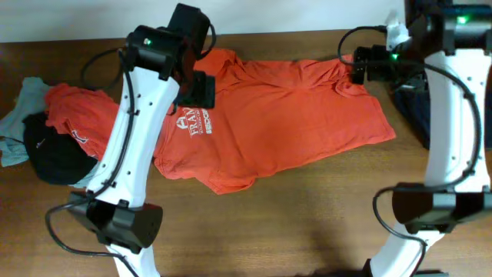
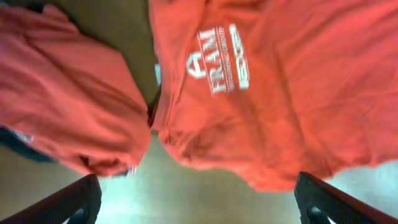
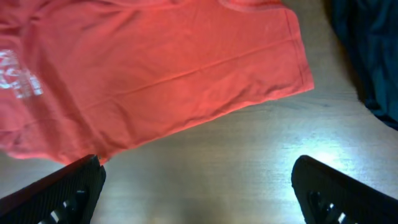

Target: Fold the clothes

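Observation:
A large orange-red T-shirt (image 1: 284, 115) with white lettering (image 1: 192, 123) lies spread across the wooden table (image 1: 307, 223). It also shows in the left wrist view (image 2: 280, 93) and the right wrist view (image 3: 161, 68). My left gripper (image 2: 199, 202) is open and empty above the shirt's left part, near the lettering. My right gripper (image 3: 196, 190) is open and empty, held above the table by the shirt's right edge. A second red garment (image 1: 77, 115) lies at the left (image 2: 62, 99), with a black one (image 1: 54, 154) and a grey-green one (image 1: 19, 115) beside it.
A navy garment (image 1: 419, 115) lies at the table's right edge and shows in the right wrist view (image 3: 373, 56). Bare wood runs along the front of the table. Both arm bases stand at the front edge.

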